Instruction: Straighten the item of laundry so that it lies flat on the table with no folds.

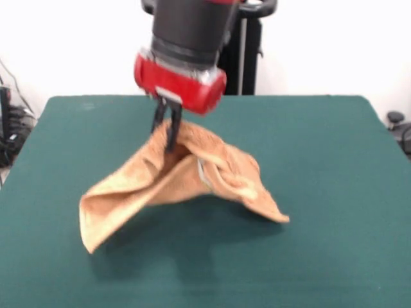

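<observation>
The item of laundry, an orange-tan terry towel, hangs in folds above the table. Its top is bunched up, and its two lower ends spread out to the left and right with a shadow on the cloth beneath them. My gripper comes down from the red and black arm and is shut on the towel's top, pinching a raised fold between its dark fingers. The towel's left corner droops lowest, near the table's front left. Whether any part still touches the table I cannot tell.
The dark green table top stretches wide on every side of the towel. Dark cables and gear sit beyond the table's left edge, and a dark object shows past the right edge.
</observation>
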Controlling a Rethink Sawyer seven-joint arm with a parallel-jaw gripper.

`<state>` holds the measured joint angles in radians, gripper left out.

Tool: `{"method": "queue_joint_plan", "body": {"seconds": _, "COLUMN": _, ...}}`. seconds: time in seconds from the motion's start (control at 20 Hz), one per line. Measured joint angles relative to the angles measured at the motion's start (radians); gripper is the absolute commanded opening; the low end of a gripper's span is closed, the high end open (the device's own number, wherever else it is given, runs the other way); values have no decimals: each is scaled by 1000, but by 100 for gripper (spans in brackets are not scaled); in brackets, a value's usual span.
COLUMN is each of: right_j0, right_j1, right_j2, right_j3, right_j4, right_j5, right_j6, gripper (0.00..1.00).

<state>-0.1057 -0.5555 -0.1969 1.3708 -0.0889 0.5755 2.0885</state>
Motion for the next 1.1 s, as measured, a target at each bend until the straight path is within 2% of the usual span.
{"method": "queue_joint_plan", "body": {"seconds": 0.2, "right_j0": 3, "right_j1": 41, "right_j2": 0, "right_j3": 7, "right_j4": 10, "right_j5": -30, "right_j6": 0, "gripper": 0}}
{"method": "queue_joint_plan", "body": {"seconds": 0.4, "right_j0": 7, "right_j1": 12, "right_j2": -7, "right_j3": 41, "right_j4": 19, "right_j5": -6, "right_j6": 0, "gripper": 0}}
{"method": "queue_joint_plan", "body": {"seconds": 0.65, "right_j0": 19, "right_j1": -76, "right_j2": -27, "right_j3": 73, "right_j4": 25, "right_j5": 93, "right_j6": 0, "gripper": 0}}
{"method": "queue_joint_plan", "body": {"seconds": 0.8, "right_j0": 24, "right_j1": -155, "right_j2": -44, "right_j3": 76, "right_j4": 28, "right_j5": 201, "right_j6": 0, "gripper": 0}}
{"method": "queue_joint_plan", "body": {"seconds": 1.1, "right_j0": 20, "right_j1": -242, "right_j2": -55, "right_j3": 74, "right_j4": 33, "right_j5": 321, "right_j6": 0, "gripper": 0}}
